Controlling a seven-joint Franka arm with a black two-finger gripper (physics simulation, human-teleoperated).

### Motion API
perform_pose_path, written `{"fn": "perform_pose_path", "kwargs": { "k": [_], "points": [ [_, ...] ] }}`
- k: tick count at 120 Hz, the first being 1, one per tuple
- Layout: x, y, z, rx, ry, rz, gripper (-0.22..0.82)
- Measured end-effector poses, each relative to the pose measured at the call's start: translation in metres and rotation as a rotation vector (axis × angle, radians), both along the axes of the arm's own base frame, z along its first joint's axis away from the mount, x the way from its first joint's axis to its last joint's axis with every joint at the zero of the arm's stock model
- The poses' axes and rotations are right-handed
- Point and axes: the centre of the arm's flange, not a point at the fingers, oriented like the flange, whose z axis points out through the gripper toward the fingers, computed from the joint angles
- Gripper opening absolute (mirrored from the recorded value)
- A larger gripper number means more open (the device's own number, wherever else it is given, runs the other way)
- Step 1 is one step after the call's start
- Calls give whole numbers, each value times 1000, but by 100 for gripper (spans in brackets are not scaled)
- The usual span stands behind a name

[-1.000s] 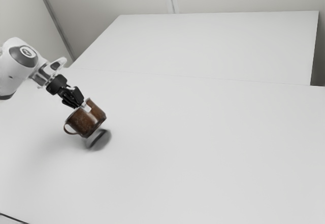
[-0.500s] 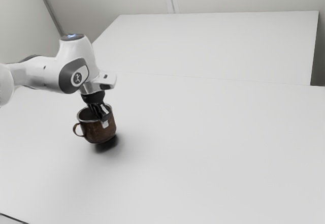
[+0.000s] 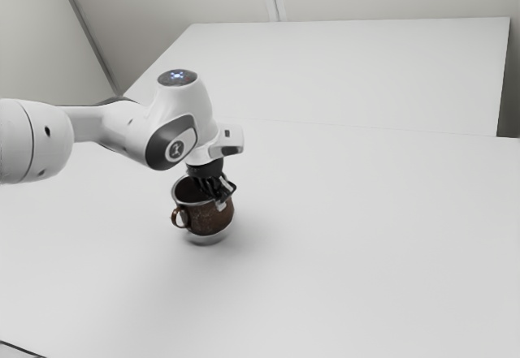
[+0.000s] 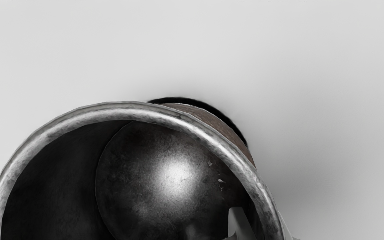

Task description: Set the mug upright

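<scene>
One brown mug with a metallic rim was counted, with one looped brown handle pointing to the exterior view's left. Its mouth faced up, its body upright or nearly so, over the white table; contact between base and table could not be confirmed. One black two-finger gripper was closed on the mug's wall at the rim, one finger inside, the other outside. One white arm reached in from the exterior view's left. The mug was well apart from the thin line across the white surface, with wide room toward the exterior view's right.
</scene>
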Motion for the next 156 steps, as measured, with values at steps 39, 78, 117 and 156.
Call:
{"fn": "perform_pose_path", "kwargs": {
  "k": [39,78,117,156],
  "points": [
    [9,30,-5,-15,-19,170,-8],
    [5,17,9,-36,-38,200,35],
    [34,15,115,-68,-165,218,55],
    [74,20,229,-160,-123,176,59]
  ]
}}
